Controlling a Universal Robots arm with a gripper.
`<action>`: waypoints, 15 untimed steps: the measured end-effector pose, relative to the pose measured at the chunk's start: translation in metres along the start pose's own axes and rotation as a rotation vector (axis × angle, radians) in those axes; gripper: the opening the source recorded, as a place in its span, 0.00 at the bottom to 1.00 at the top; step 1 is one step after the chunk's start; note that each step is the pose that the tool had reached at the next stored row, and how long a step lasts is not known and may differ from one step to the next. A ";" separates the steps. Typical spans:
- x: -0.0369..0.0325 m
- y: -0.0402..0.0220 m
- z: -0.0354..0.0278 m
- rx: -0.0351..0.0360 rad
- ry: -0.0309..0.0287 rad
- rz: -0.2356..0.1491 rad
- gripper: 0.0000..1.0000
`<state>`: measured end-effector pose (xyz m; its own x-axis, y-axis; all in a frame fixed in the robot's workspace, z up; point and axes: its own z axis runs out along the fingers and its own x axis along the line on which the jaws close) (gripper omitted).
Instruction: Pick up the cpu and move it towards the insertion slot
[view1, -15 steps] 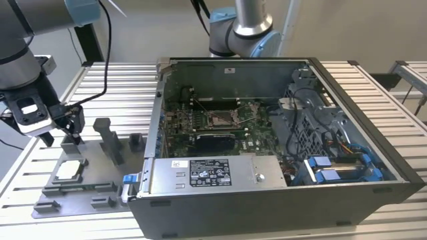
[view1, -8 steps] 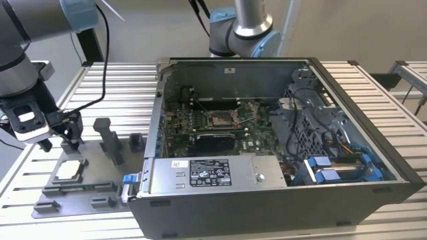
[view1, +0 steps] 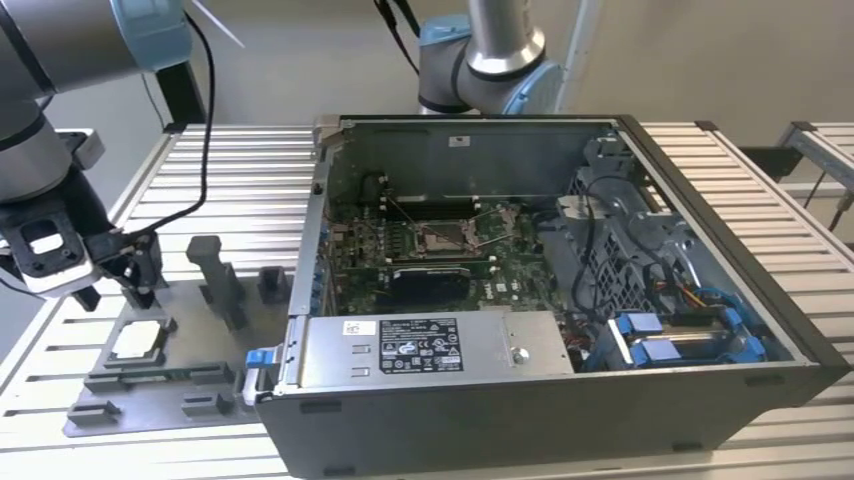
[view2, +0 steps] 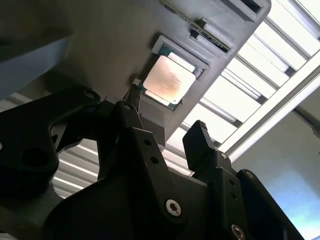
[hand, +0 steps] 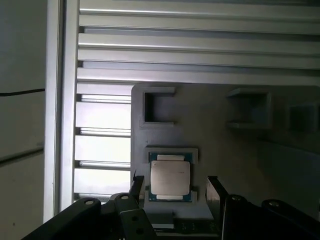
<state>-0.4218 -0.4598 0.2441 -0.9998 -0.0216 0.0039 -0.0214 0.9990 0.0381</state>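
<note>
- Workbench (view1: 747, 170) of pale metal slats, with an open computer case (view1: 561, 400) in the middle and a grey holder plate (view1: 160, 385) lying beside it at the exterior view's left.
- Chip (view1: 138, 340): small, flat, square and silvery. It lies face up in a shallow pocket of the holder plate, outside the case, and nothing grips it.
- Robot arm (view1: 40, 140) stands over the plate, and its black pincer (view1: 116, 295) hangs just above the chip, a little toward the plate's far edge.
- Pincer is open: its two fingers (hand: 212, 187) stand apart with nothing held between them.
- First wrist view: the chip (hand: 170, 178) sits in the gap, with one finger off each of two opposite edges and its sides square to them. By my reading, the fingers hang over it without touching it.
- Being square, the chip has no long side to line up with. What matters is that it lies below the open gap.
- Socket (view1: 441, 237): a silvery frame with a brownish centre on the green board inside the case. It is well apart from the chip, toward the exterior view's right, with the case wall between them.
</note>
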 end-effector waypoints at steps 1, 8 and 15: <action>0.0002 0.0000 0.0005 -0.0001 -0.0002 0.000 1.00; 0.0011 -0.0001 0.0033 0.0009 0.0004 -0.001 1.00; 0.0017 -0.0012 0.0053 0.0044 0.0021 0.000 1.00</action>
<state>-0.4235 -0.4608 0.2388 -0.9997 -0.0221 0.0061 -0.0219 0.9992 0.0337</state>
